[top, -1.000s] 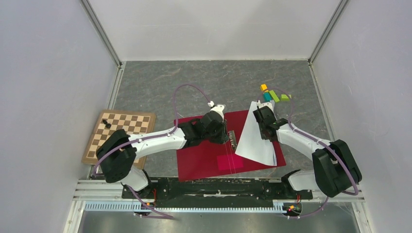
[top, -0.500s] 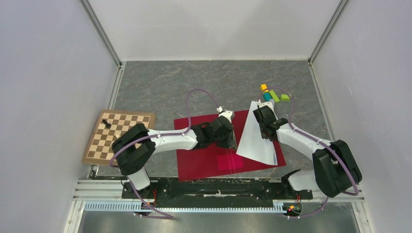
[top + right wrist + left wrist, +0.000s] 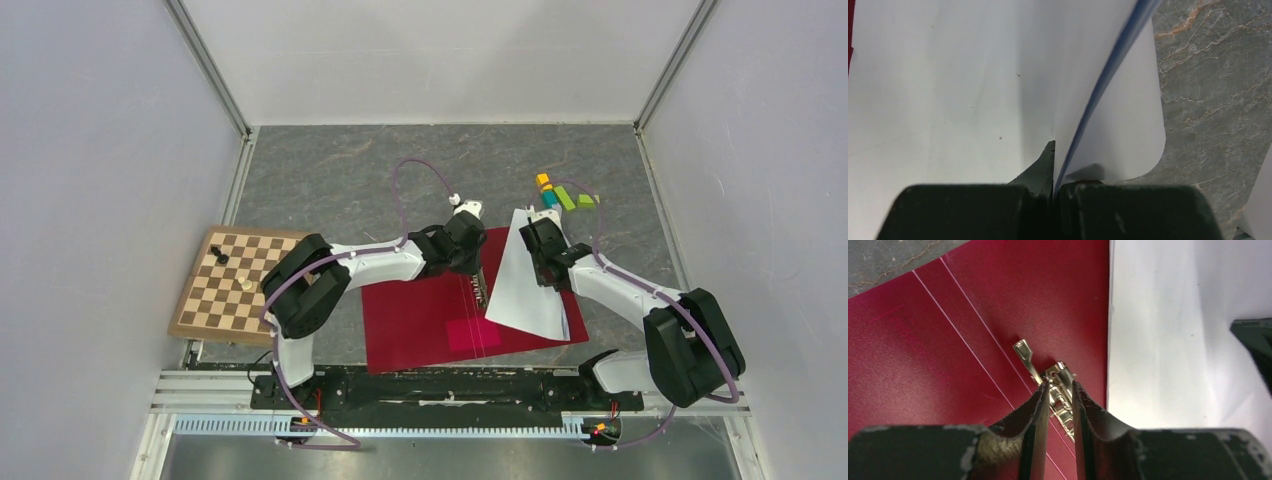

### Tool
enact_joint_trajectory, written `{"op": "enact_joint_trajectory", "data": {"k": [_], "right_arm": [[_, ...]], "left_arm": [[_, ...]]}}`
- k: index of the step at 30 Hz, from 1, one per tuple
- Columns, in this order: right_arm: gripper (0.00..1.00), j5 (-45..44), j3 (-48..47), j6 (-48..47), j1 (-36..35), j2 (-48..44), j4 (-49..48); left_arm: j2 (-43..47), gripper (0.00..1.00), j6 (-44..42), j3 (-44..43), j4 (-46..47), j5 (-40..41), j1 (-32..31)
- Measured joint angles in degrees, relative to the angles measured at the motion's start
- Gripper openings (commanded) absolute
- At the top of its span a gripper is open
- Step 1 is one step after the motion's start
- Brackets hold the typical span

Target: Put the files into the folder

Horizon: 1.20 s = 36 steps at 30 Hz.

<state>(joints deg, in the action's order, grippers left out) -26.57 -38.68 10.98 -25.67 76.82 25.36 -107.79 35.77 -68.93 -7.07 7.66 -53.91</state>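
Observation:
The crimson folder [image 3: 430,320] lies open and flat at the table's near middle, with a pink square [image 3: 470,333] inside. Its metal clip [image 3: 480,285] sits near the spine and also shows in the left wrist view [image 3: 1060,390]. My left gripper [image 3: 474,268] [image 3: 1060,385] is over the clip, its jaws narrow with the clip between them. My right gripper [image 3: 540,250] [image 3: 1054,150] is shut on the right edge of the white files [image 3: 525,295] [image 3: 948,90]. The sheets slope down onto the folder's right half, and any printed text is hidden.
A wooden chessboard [image 3: 245,282] with two pieces lies at the left. Several small coloured blocks [image 3: 565,197] sit at the far right behind the right gripper. Grey walls close in on both sides and white ones at the back.
My left arm has swung away and slightly right, keeping its gripper near the clip. My right arm and the files have not moved.

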Motion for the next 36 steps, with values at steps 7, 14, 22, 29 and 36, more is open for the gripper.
{"op": "enact_joint_trajectory", "data": {"k": [7, 14, 22, 29, 36], "right_arm": [[0.00, 1.20, -0.46, -0.07, -0.13, -0.04, 0.00], [0.00, 3.02, -0.52, -0.07, -2.64, -0.04, -0.04], [0.00, 7.32, -0.52, 0.66, -8.92, 0.57, -0.81], [0.00, 10.88, -0.52, 2.38, -14.93, 1.16, -1.40], [0.00, 9.01, -0.52, 2.75, -16.55, 1.42, -0.98]], "left_arm": [[-2.34, 0.31, -2.51, -1.99, -1.86, 1.64, 0.20], [-4.98, 0.31, -6.45, -6.03, -3.93, 1.70, 0.22], [-5.95, 0.29, -10.60, -7.43, -4.81, 0.55, 0.76], [-3.19, 0.28, -12.81, -4.07, -5.09, -1.09, 1.92], [0.44, 0.30, -13.33, -0.11, -6.49, -2.10, 2.62]]}}
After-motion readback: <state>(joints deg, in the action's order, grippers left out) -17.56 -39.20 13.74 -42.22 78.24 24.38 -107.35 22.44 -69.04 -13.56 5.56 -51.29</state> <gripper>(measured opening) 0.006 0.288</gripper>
